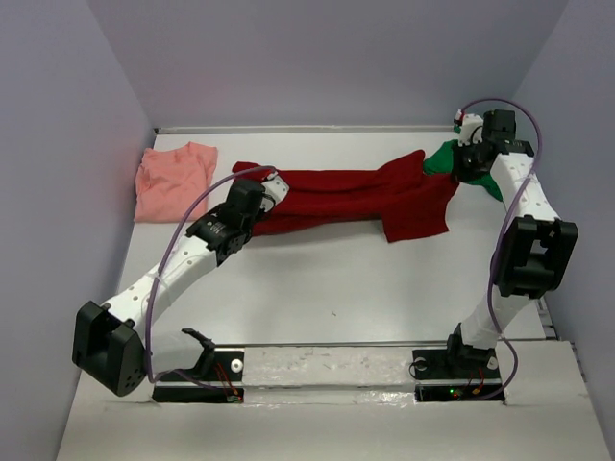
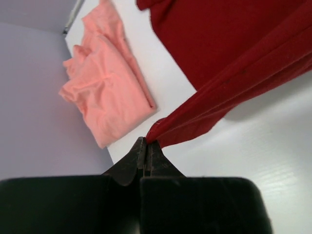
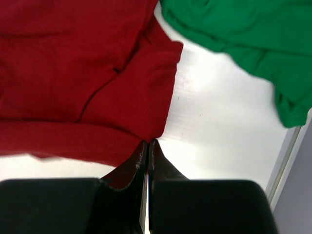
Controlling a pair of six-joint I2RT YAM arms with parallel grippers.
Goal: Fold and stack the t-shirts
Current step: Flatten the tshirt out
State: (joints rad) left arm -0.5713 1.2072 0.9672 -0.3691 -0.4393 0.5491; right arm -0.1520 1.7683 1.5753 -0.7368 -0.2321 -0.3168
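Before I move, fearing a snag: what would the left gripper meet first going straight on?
The dark red shirt pinched in its fingers; beyond that, seemingly the table, depth unclear.

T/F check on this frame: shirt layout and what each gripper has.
1. The dark red shirt lies between the pink shirt and the green shirt. True.
2. The pink shirt is stacked on the green shirt. False: they lie apart, at opposite ends of the table.
3. The left gripper is shut on the dark red shirt. True.
4. The right gripper is open over the green shirt. False: it is shut, pinching the dark red shirt's edge.
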